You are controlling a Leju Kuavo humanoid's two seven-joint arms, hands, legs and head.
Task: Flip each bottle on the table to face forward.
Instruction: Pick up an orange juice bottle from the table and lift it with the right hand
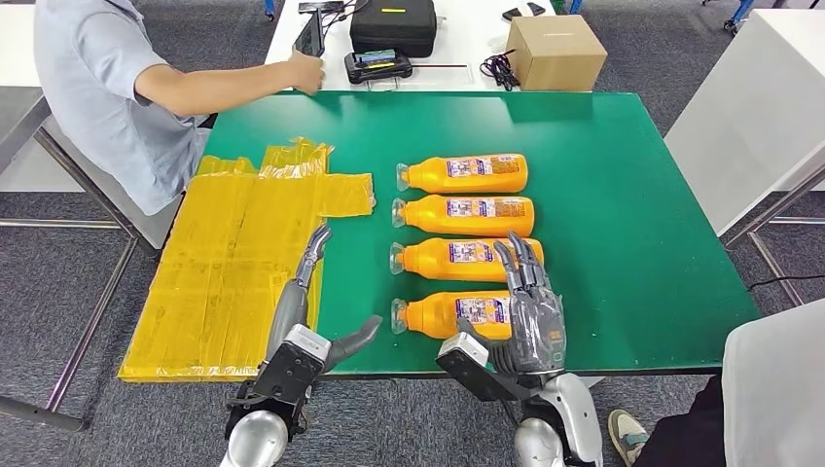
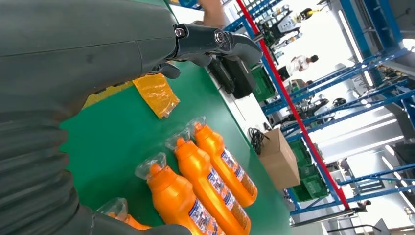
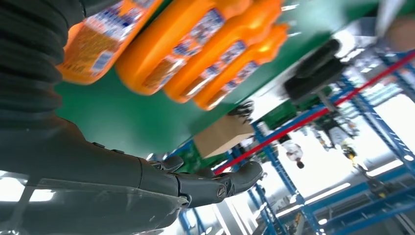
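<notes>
The right robot hand (image 1: 530,316) hovers over the label end of the nearest orange bottle (image 1: 452,314), fingers straight and spread, gripping nothing. Three more bottles (image 1: 465,214) lie in a row beyond it on the green table (image 1: 632,224). The left robot hand (image 1: 302,302) reaches forward, open and empty, beside the yellow bags (image 1: 233,263), the bottles on its right.

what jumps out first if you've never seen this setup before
Four orange bottles lie on their sides in a neat column mid-way across the green table, caps pointing left. The right hand hovers over the nearest one, fingers spread, while crumpled yellow sheeting drapes the table's left edge.
</notes>
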